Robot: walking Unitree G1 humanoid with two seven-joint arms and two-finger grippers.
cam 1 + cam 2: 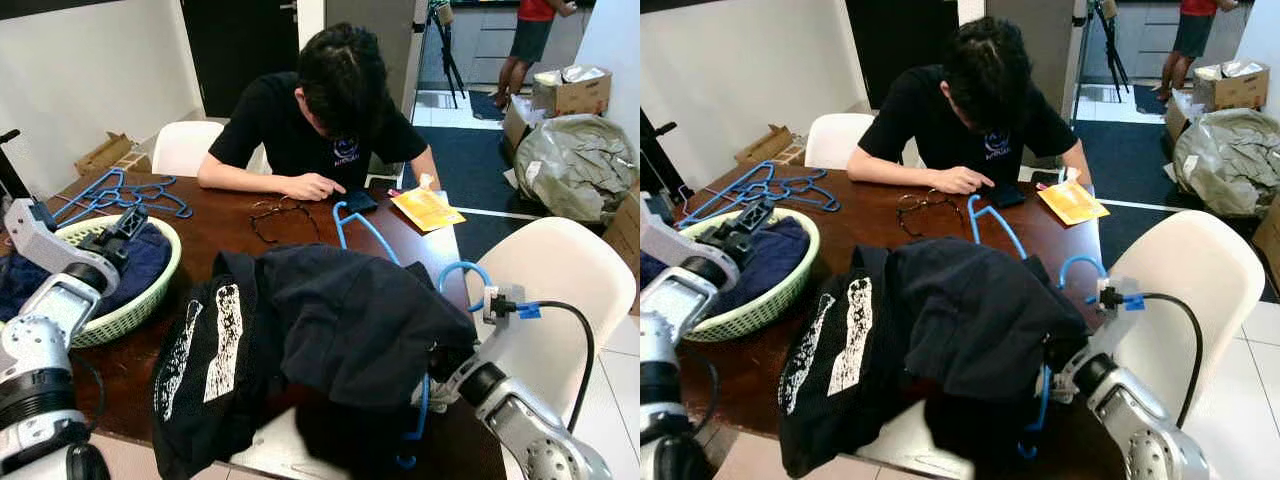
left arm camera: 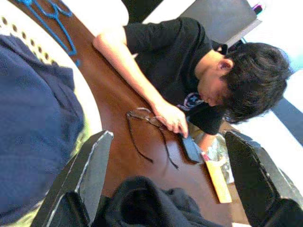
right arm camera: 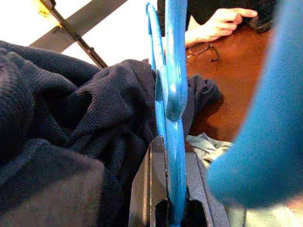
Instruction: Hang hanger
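A blue plastic hanger [image 1: 362,226] pokes out of a black T-shirt [image 1: 330,330] with a white print, held up above the brown table [image 1: 225,235]. My right gripper [image 3: 173,198] is shut on the hanger's blue bar [image 3: 171,90], low at the shirt's right side; its wrist [image 1: 470,380] shows beside the cloth. The hanger's hook [image 1: 462,270] curls up near the wrist. My left gripper [image 2: 165,184] is open, raised over the green basket [image 1: 140,305], its fingers [image 2: 92,175] wide apart with nothing between them.
A person in a black shirt [image 1: 320,120] sits across the table using a phone [image 1: 360,202], glasses [image 1: 278,215] beside their hand. Spare blue hangers [image 1: 120,195] lie at the far left. The basket holds navy cloth [image 1: 150,255]. White chairs [image 1: 560,290] flank the table. Another person [image 1: 530,40] stands far behind.
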